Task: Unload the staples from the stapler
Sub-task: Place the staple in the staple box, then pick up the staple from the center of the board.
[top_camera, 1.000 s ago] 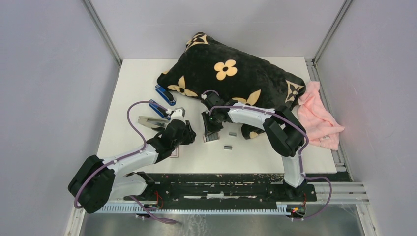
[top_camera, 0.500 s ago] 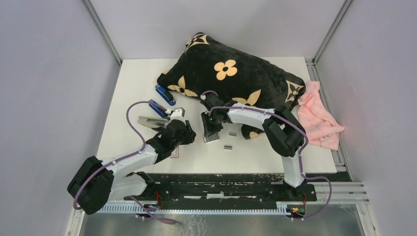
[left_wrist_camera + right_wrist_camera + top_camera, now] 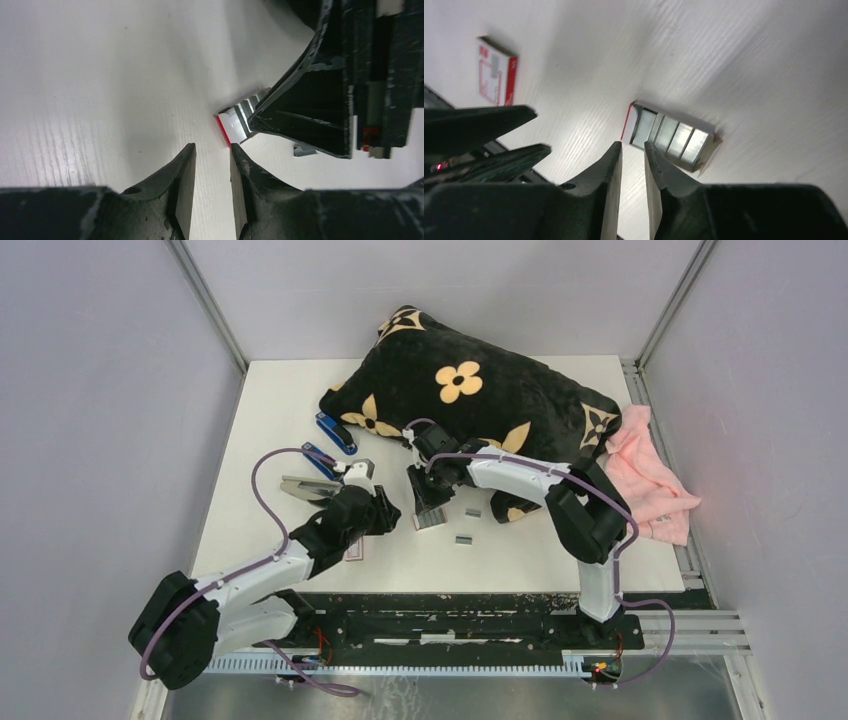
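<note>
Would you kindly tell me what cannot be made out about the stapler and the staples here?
- The stapler: seen in the top view only, and too small to tell whether staples are inside. It is absent from both wrist views.
- The staple tray: in the left wrist view, mostly hidden behind the right gripper.
- The red-and-white box: in the right wrist view, its print is blurred.

The white surface (image 3: 270, 420) fills the centre of the top view; the wrist views show a fine linear grain on it. Plain grey walls enclose it: left wall (image 3: 100, 440), rear wall (image 3: 440, 280), right wall (image 3: 770, 390). Aluminium profiles (image 3: 205, 305) rise at the upper left and upper right corners. A black mounting plate (image 3: 450, 625) runs along the lower edge. Lighting is even and diffuse.
</note>
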### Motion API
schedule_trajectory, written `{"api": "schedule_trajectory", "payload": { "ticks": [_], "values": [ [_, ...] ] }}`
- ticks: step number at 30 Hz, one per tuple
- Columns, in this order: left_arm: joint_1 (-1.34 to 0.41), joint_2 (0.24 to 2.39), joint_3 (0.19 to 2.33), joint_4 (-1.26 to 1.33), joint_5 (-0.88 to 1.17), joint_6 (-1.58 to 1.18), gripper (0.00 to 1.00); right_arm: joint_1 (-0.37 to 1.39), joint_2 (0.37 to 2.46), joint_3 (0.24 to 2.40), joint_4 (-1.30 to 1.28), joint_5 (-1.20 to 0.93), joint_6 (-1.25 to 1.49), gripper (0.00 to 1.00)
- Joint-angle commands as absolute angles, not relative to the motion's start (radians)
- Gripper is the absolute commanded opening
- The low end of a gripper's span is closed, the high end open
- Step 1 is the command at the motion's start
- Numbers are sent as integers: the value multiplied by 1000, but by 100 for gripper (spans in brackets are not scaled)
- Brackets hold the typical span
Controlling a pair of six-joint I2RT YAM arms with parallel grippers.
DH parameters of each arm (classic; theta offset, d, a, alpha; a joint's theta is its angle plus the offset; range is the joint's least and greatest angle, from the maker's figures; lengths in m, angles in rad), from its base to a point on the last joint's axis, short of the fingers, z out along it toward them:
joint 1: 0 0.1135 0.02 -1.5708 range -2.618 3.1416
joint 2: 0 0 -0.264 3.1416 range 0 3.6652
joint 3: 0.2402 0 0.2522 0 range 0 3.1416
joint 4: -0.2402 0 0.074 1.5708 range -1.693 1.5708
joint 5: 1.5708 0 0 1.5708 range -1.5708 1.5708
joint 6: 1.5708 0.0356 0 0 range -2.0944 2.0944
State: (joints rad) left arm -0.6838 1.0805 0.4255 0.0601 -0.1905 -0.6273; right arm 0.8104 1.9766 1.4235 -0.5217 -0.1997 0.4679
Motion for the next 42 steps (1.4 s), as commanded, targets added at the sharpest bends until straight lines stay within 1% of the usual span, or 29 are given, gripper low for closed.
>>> {"api": "schedule_trajectory", "payload": {
  "ticks": [1,4,6,10,15,17,19,20,22,26,32,42],
  "values": [
    [-681,988,393,151,-80,-578,39,781,1828,1472,-538,-362,289,28],
    [-681,915,353,220,-5,-588,41,710,1760,1455,-559,-719,107,30],
    [-681,869,308,281,37,-605,46,658,1691,1434,-582,-838,29,31],
    [-681,792,216,447,119,-658,55,592,1533,1362,-590,-921,-71,36],
    [-681,763,119,711,211,-707,75,499,1359,1246,-531,-1071,-107,48],
    [-682,771,85,807,235,-720,78,470,1303,1206,-511,-1138,-133,55],
    [-683,784,68,844,240,-728,82,449,1253,1155,-466,-1186,-136,62],
    [-682,793,71,846,243,-725,83,437,1235,1140,-454,-1209,-141,63],
    [-682,819,84,848,266,-709,85,423,1213,1126,-464,-1234,-159,65],
    [-683,893,118,852,326,-689,86,399,1190,1143,-532,-1219,-222,67],
    [-683,995,117,945,378,-717,85,386,1189,1130,-558,-1182,-278,71],
    [-683,992,83,953,338,-719,85,386,1235,1115,-691,-1082,-555,73]
  ]
}}
